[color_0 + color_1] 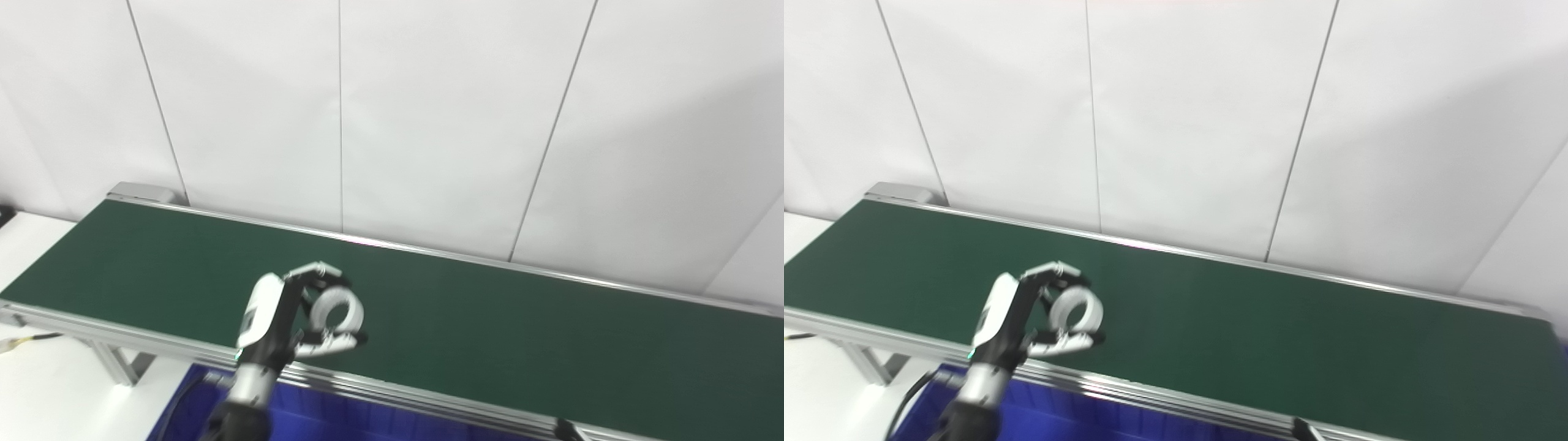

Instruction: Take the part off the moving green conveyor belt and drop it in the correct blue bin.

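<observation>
My left hand is raised over the near part of the green conveyor belt. Its fingers and thumb are closed around a white ring-shaped part, held upright with its hole facing me. The same hand and part show in the right eye view. A blue bin lies below the belt's near rail, under my left forearm. Only the tip of my right hand is in view, at the bottom edge.
The belt runs from the far left to the near right between silver aluminium rails. White wall panels stand behind it. A white table surface and the belt's support leg are at the lower left.
</observation>
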Motion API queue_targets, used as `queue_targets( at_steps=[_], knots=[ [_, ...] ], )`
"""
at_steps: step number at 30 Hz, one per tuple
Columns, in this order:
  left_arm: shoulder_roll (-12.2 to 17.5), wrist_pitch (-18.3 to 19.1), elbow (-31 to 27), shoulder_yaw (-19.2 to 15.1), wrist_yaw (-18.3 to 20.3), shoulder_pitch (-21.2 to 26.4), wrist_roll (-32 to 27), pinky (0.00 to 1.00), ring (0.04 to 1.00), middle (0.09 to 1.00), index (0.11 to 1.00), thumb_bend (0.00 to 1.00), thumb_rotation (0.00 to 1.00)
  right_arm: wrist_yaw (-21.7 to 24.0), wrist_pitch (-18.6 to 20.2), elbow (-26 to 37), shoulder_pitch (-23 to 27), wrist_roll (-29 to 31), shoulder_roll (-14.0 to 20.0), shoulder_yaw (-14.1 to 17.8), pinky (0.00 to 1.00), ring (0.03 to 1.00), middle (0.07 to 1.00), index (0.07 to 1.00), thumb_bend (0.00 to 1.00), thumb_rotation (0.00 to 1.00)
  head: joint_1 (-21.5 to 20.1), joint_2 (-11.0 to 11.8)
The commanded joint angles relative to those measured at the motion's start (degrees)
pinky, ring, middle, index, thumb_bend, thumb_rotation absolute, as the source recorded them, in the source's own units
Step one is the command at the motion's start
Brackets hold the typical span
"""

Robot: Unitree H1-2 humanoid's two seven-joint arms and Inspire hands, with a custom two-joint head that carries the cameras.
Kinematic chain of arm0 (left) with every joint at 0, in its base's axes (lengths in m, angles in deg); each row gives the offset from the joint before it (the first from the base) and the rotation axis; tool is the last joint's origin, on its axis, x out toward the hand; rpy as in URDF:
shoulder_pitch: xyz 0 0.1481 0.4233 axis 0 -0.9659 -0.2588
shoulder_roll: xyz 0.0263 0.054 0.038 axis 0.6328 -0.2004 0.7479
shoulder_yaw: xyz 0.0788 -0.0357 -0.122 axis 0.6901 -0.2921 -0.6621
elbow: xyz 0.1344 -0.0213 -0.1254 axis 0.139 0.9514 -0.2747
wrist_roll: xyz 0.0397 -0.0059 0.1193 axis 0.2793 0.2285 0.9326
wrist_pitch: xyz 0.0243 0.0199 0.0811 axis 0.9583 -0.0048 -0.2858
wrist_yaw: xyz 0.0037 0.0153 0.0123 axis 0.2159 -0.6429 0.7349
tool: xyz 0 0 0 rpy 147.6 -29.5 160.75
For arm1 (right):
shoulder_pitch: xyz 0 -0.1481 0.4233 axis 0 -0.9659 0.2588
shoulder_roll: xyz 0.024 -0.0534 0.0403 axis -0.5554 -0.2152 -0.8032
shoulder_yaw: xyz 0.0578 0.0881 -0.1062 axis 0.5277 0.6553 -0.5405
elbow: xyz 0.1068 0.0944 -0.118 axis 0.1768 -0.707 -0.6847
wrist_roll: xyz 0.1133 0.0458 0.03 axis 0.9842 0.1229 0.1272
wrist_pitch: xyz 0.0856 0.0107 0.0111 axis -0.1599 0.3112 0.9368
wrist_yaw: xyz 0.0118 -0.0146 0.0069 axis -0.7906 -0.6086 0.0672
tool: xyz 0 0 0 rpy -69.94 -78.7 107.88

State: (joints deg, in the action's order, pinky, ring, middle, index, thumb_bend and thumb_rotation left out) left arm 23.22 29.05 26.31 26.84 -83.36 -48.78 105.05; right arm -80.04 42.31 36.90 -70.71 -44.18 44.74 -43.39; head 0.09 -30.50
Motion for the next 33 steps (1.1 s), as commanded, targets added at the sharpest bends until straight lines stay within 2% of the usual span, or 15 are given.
queue_targets(
  at_steps=[1, 2, 5, 7, 10, 12, 16, 22, 29, 30, 31, 32, 33],
  knots=[
    [1.0, -4.2, -1.2, 0.6, 0.8, -1.0, 0.3, 0.23, 0.295, 0.434, 0.506, 0.51, 0.0, -0.3, -0.4, 2.2, -0.2, -0.1, -0.1, 0.2, 0.73, 0.822, 0.871, 0.886, 0.76, 0.35, -1.2, -1.0],
    [1.1, -5.3, -0.9, 1.1, 1.6, -2.0, 0.1, 0.23, 0.295, 0.435, 0.506, 0.51, 0.0, -0.2, -0.1, 2.5, -0.3, -0.1, -0.2, 0.1, 0.73, 0.822, 0.873, 0.887, 0.76, 0.35, -2.4, -1.9],
    [1.2, -7.6, 0.0, 1.9, 3.5, -4.1, -0.9, 0.3, 0.349, 0.45, 0.504, 0.51, 0.0, 0.1, 0.7, 3.2, -0.6, -0.2, -0.3, 0.0, 0.74, 0.829, 0.881, 0.894, 0.77, 0.4, -3.0, -2.7],
    [1.7, -9.6, 1.1, 2.8, 3.7, -5.1, 1.0, 0.29, 0.343, 0.46, 0.5, 0.51, 0.0, 0.4, 1.3, 3.6, -0.6, -0.1, -0.5, 0.0, 0.75, 0.835, 0.883, 0.899, 0.78, 0.42, -4.1, -4.0],
    [2.1, -11.2, 2.0, 3.9, 5.7, -6.2, 0.8, 0.28, 0.338, 0.474, 0.492, 0.51, 0.0, 0.6, 1.7, 3.8, -0.4, -0.1, -0.6, -0.1, 0.76, 0.843, 0.89, 0.906, 0.78, 0.44, -4.5, -5.0],
    [2.5, -11.0, 1.9, 4.9, 7.2, -6.7, 1.4, 0.33, 0.395, 0.477, 0.501, 0.5, 0.0, 0.7, 2.0, 3.9, -0.3, -0.1, -0.7, -0.1, 0.76, 0.844, 0.892, 0.908, 0.78, 0.45, -4.8, -6.0],
    [3.5, -10.0, 1.3, 7.3, 11.0, -7.1, 3.3, 0.34, 0.403, 0.475, 0.512, 0.5, 0.0, 1.1, 2.9, 4.5, 0.0, 0.3, -0.8, 0.0, 0.76, 0.846, 0.894, 0.911, 0.79, 0.46, -5.0, -7.0],
    [5.0, -5.3, -1.0, 10.7, 19.6, -6.1, 6.4, 0.36, 0.403, 0.498, 0.512, 0.5, 0.0, 1.5, 4.4, 5.9, 0.2, 0.2, -0.9, 0.0, 0.76, 0.845, 0.891, 0.909, 0.8, 0.48, -4.9, -9.1],
    [5.0, 1.0, -1.9, 13.7, 25.0, -4.8, 15.2, 0.34, 0.377, 0.458, 0.539, 0.49, 0.0, 1.6, 5.4, 6.8, 0.2, -0.3, -0.8, 0.0, 0.75, 0.837, 0.882, 0.9, 0.8, 0.51, -4.8, -9.9],
    [5.0, 2.4, -2.1, 14.2, 26.0, -4.6, 17.1, 0.45, 0.421, 0.511, 0.503, 0.5, 0.0, 1.6, 5.3, 6.8, 0.2, -0.3, -0.7, 0.0, 0.75, 0.837, 0.885, 0.9, 0.8, 0.5, -4.8, -9.9],
    [5.2, 3.9, -2.3, 14.7, 27.0, -4.4, 19.2, 0.47, 0.425, 0.516, 0.5, 0.5, 0.0, 1.5, 5.2, 6.8, 0.2, -0.2, -0.7, -0.1, 0.75, 0.837, 0.885, 0.9, 0.8, 0.5, -4.8, -9.9],
    [5.3, 5.1, -2.7, 15.3, 27.7, -4.2, 21.4, 0.52, 0.531, 0.595, 0.499, 0.5, 0.02, 1.5, 5.2, 6.9, 0.2, -0.2, -0.7, -0.1, 0.74, 0.837, 0.886, 0.899, 0.8, 0.5, -4.8, -10.0],
    [5.4, 6.1, -3.0, 15.9, 28.2, -4.1, 23.6, 0.57, 0.597, 0.643, 0.498, 0.5, 0.04, 1.5, 5.3, 7.0, 0.1, -0.2, -0.7, -0.1, 0.74, 0.836, 0.886, 0.899, 0.79, 0.5, -4.8, -10.0]
  ],
)
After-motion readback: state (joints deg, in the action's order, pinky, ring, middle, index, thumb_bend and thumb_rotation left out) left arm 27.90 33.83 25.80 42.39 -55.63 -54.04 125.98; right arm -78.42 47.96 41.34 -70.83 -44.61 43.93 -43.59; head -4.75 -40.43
